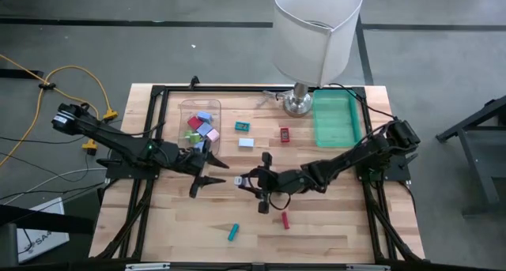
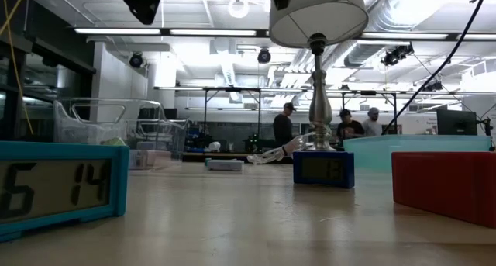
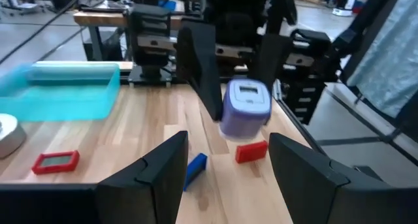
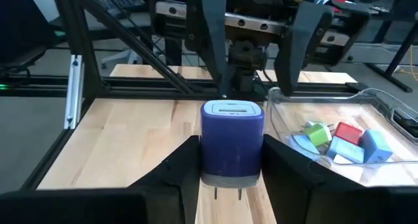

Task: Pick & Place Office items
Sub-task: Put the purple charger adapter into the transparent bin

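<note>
The right end effector grips the purple block; the open left end effector faces it, near.

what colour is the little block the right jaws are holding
Purple-blue, with a pale panel on top; the block shows best in the right wrist view.

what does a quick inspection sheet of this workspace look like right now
surface: wooden table, mostly bare in front.
job's things: small coloured items in clear bin; green tray looks empty; loose teal, red, pale pieces mid-table, teal and red ones near the front.
clutter: white-shaded lamp.
grippers: right gripper shut on purple block; left gripper fingers open, facing it.
cables: yellow cable on floor.
surroundings: people in the background.
</note>
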Available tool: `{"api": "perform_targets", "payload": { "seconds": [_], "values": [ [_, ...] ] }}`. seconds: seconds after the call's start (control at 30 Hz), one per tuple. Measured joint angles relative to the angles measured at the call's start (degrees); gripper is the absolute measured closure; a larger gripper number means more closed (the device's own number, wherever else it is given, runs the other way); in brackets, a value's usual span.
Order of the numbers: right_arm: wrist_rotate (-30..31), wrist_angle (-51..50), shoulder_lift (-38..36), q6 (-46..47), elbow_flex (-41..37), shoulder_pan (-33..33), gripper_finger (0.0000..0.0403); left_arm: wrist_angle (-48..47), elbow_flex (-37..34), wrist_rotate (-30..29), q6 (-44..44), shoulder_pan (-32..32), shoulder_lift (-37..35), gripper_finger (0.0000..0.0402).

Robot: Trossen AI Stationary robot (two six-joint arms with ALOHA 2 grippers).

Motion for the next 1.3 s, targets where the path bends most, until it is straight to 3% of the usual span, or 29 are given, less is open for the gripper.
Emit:
{"api": "perform_targets", "payload": {
  "seconds": [0.37,1.3],
  "values": [
    [-3.8,0.9,0.0,0.0,0.0,-3.4,0.0272,4.1,0.0,0.0,0.1,2.5,5.2,0.0194],
    [-5.0,4.4,0.0,-3.1,0.0,-5.0,0.0272,10.4,0.0,1.3,0.0,2.8,5.4,0.0194]
  ]
}}
